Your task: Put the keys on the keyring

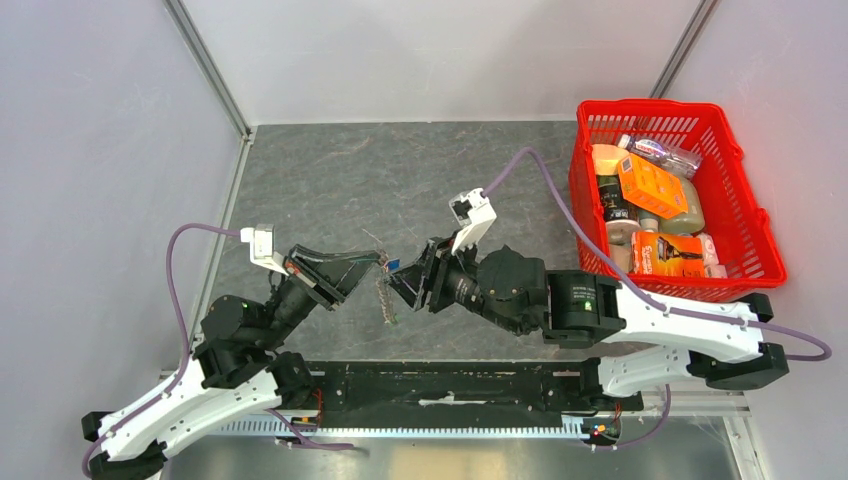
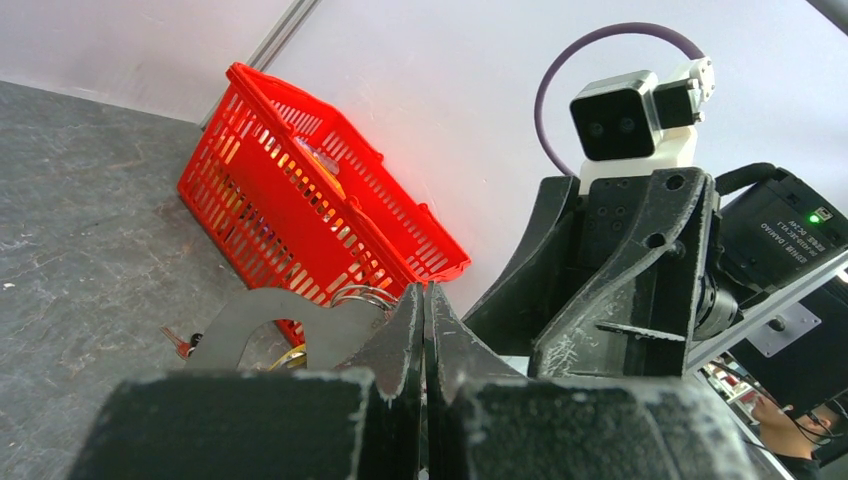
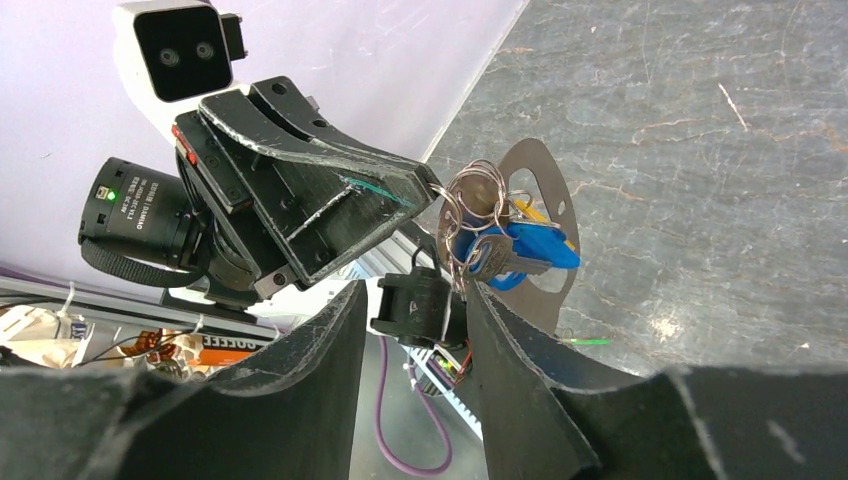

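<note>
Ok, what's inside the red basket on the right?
Packaged goods fill the red basket: an orange box, an orange packet, a clear-wrapped item and a pale bottle. Whatever lies beneath them, and the basket's floor, is covered.

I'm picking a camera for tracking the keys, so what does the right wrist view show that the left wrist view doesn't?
Only the right wrist view shows the blue-capped key hanging from wire rings, framed by the open right end effector. Only the left wrist view shows the red basket. Both show the keyring, a flat silver loop held by the shut left end effector, and the grey table.
</note>
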`<state>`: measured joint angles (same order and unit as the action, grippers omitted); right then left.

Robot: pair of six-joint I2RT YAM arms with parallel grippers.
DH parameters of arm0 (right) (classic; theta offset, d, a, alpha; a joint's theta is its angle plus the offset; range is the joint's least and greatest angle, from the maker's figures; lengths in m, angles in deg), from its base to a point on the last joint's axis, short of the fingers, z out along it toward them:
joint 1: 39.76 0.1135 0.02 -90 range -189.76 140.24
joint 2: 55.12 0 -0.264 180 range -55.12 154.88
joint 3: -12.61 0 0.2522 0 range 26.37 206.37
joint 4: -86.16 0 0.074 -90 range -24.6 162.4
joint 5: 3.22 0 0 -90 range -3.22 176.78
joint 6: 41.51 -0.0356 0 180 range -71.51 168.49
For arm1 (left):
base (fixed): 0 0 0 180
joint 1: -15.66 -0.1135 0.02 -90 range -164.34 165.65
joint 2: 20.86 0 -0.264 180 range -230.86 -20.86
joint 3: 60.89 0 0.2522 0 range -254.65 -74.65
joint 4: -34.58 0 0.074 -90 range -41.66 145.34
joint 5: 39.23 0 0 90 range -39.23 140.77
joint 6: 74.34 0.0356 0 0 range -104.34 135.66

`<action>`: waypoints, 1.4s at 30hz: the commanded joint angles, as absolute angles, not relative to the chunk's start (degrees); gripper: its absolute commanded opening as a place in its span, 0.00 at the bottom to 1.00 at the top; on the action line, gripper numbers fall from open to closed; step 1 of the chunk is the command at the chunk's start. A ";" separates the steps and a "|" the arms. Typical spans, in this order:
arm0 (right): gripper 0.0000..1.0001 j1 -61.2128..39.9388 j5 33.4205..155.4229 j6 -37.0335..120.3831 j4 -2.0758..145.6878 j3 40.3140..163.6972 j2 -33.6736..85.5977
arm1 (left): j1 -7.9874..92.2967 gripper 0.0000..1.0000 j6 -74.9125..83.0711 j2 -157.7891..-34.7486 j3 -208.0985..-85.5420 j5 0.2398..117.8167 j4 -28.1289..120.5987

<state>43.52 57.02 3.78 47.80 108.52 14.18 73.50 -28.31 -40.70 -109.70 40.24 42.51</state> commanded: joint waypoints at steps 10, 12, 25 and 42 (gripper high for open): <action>0.46 42.94 58.83 -0.28 51.08 105.52 15.15 | 73.31 0.02 -26.52 -40.92 -111.48 38.47 39.73; 0.45 42.94 58.80 -0.42 51.17 105.47 15.40 | 73.31 0.02 -26.53 -40.99 -111.48 38.38 39.73; 0.36 42.85 58.05 -0.85 52.51 105.18 16.27 | 73.30 0.02 -26.70 -40.77 -111.59 38.45 39.95; 0.32 42.25 57.71 -0.92 53.07 105.04 16.74 | 73.31 0.02 -27.06 -40.59 -111.13 38.29 39.81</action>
<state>42.71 58.90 0.00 51.01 105.46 16.28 73.50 -28.18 -40.74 -109.70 40.11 42.51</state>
